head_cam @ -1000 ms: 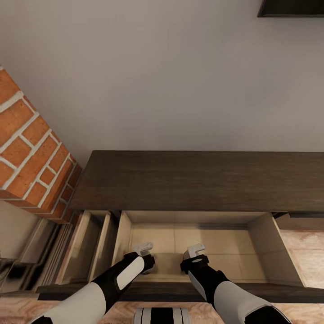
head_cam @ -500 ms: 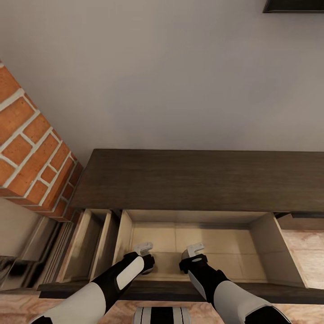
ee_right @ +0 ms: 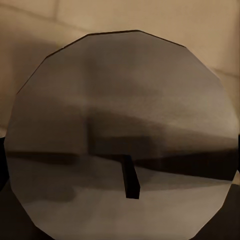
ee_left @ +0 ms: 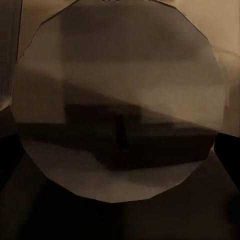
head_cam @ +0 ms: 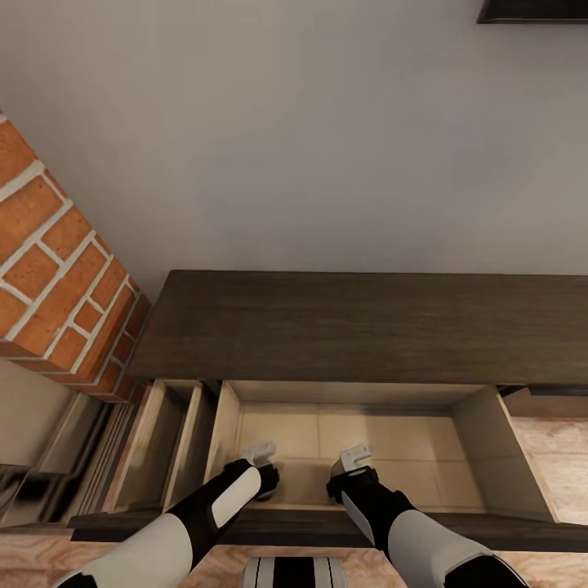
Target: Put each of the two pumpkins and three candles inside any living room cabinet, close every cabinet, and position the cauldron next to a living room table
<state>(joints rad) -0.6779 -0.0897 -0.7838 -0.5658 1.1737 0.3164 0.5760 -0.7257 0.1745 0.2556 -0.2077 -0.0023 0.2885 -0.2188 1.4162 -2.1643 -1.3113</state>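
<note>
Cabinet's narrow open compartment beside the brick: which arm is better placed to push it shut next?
Left, probably: the left gripper sits nearer that compartment than the right gripper, once its candle is released.

Open drawer [head_cam: 482, 445] projects forward from the cabinet [head_cam: 367, 327], which stands against the wall [head_cam: 310, 139]. Brick pillar [head_cam: 57, 269] stands left of the cabinet.

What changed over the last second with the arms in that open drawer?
Both grippers, left and right, eased slightly back toward the front edge of the cabinet drawer. Each wrist view shows a candle end-on right in front; whether the fingers hold it cannot be told. The drawer stayed open, the cabinet unmoved.
</note>
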